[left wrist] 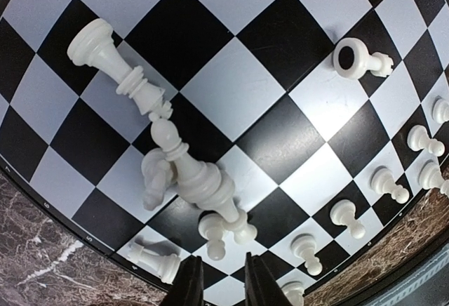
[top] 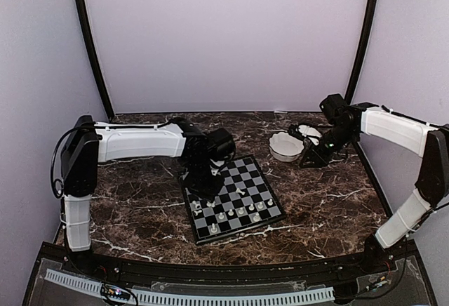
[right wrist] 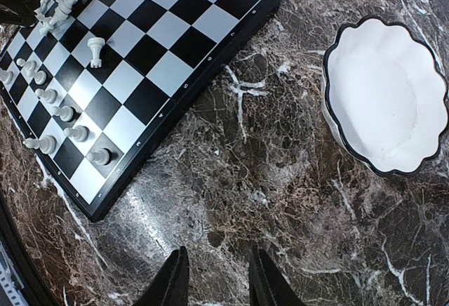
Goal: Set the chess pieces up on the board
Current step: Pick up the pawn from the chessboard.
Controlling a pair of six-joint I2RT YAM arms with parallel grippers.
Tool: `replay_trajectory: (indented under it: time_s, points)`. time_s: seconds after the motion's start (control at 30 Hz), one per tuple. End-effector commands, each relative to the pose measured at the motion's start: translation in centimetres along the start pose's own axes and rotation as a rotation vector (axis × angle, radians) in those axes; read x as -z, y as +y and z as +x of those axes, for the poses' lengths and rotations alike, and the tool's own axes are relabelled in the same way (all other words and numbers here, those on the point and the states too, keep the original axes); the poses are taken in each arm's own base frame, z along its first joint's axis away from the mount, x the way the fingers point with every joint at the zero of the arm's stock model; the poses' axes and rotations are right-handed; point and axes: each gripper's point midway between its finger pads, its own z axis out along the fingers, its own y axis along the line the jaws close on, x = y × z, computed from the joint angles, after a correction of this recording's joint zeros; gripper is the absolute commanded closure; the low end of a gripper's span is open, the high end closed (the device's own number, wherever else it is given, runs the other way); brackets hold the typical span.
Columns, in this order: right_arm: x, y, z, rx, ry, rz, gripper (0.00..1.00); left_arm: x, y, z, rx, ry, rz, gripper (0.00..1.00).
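The black and silver-grey board (top: 250, 173) lies at the table's middle. My left gripper (top: 210, 182) hovers over its far-left part, closing and empty (left wrist: 221, 279). Just ahead of its fingers (left wrist: 189, 285) lies a heap of toppled cream-white pieces (left wrist: 189, 176): a tall piece, a knight (left wrist: 156, 177), a pawn (left wrist: 214, 237) and a rook (left wrist: 156, 261). Another tall piece (left wrist: 116, 64) lies further off. A row of pawns (top: 240, 212) stands along the near edge. My right gripper (top: 309, 156) is open and empty (right wrist: 216, 279) above bare marble, to the front right of the bowl.
A white scalloped bowl (top: 286, 146) stands right of the board; it looks empty in the right wrist view (right wrist: 382, 95). One piece (left wrist: 358, 60) lies alone mid-board. The dark marble table ends at a black rail at the front.
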Motion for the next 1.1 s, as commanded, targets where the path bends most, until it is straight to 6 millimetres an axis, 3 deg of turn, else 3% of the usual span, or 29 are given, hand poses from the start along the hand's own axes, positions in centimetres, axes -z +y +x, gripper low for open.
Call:
replay_trajectory:
  time_s: [0.0, 0.33, 0.5, 0.67, 0.9, 1.07]
  points:
    - [0.2, -0.2, -0.2, 0.011, -0.007, 0.009, 0.69, -0.4, 0.3, 0.1, 0.0, 0.015, 0.005, 0.78]
    - [0.2, -0.3, 0.0, 0.013, -0.002, 0.013, 0.69, -1.5, 0.4, 0.2, -0.008, 0.041, 0.005, 0.83]
    - [0.2, -0.4, -0.1, 0.013, -0.001, 0.014, 0.69, -1.4, 0.4, 0.1, -0.02, 0.038, 0.001, 0.93]
    - [0.1, -0.4, -0.2, 0.012, -0.001, 0.012, 0.69, -0.3, 0.8, -0.1, -0.03, 0.029, -0.025, 0.98]
    - [0.0, -0.3, -0.4, 0.01, -0.002, 0.0, 0.69, 3.0, 0.2, 0.4, -0.051, -0.017, 0.016, 1.0]
    - [0.0, -0.2, -0.6, 0.016, -0.003, -0.001, 0.69, 2.8, -1.3, 2.4, -0.129, 0.013, 0.076, 1.0]
